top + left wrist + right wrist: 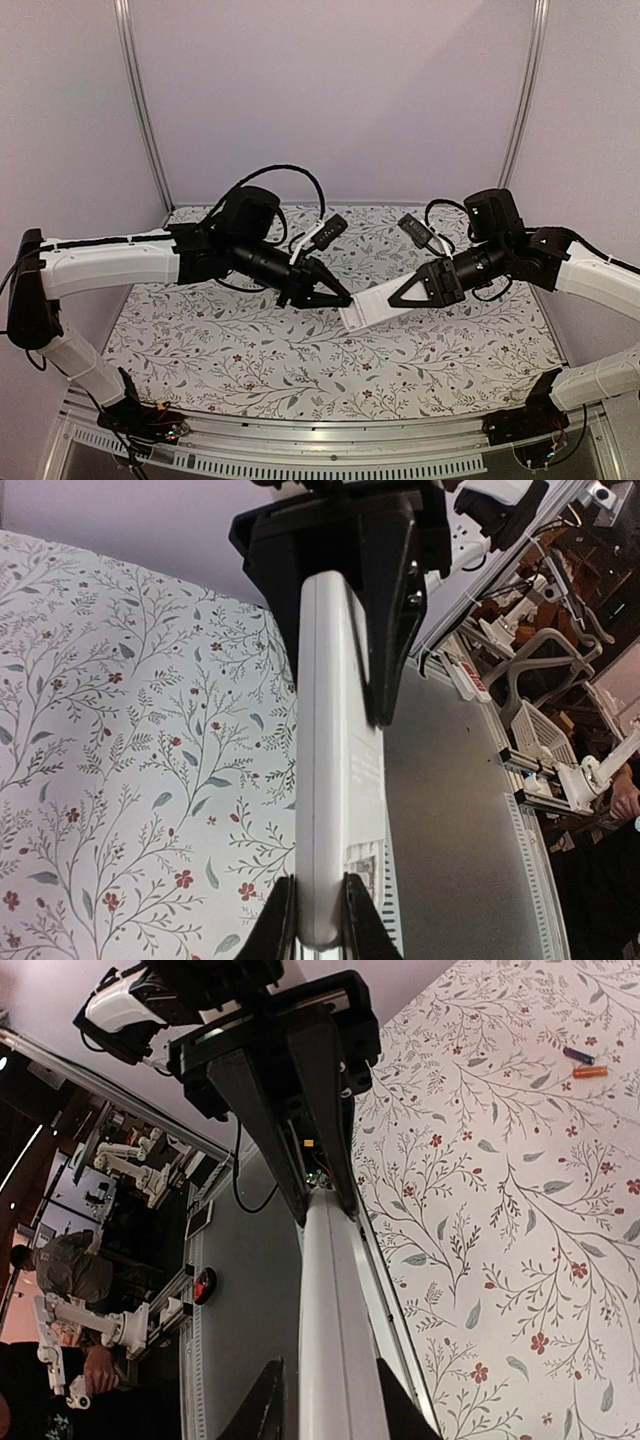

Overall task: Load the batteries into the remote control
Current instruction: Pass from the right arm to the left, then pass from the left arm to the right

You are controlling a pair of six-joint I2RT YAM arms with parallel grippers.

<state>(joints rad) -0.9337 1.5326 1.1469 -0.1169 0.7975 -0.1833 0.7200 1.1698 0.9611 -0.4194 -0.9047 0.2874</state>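
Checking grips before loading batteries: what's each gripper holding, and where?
Both hold the remote control: left gripper pinches one end, right gripper the opposite end.

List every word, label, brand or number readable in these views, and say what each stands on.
No text can be read in any view.
On the remote control: small moulded marks on its white back, too small to read.
On the orange battery and the dark battery: any print is too small to read.
On the red tag by the table's edge rail: blurred, unreadable.
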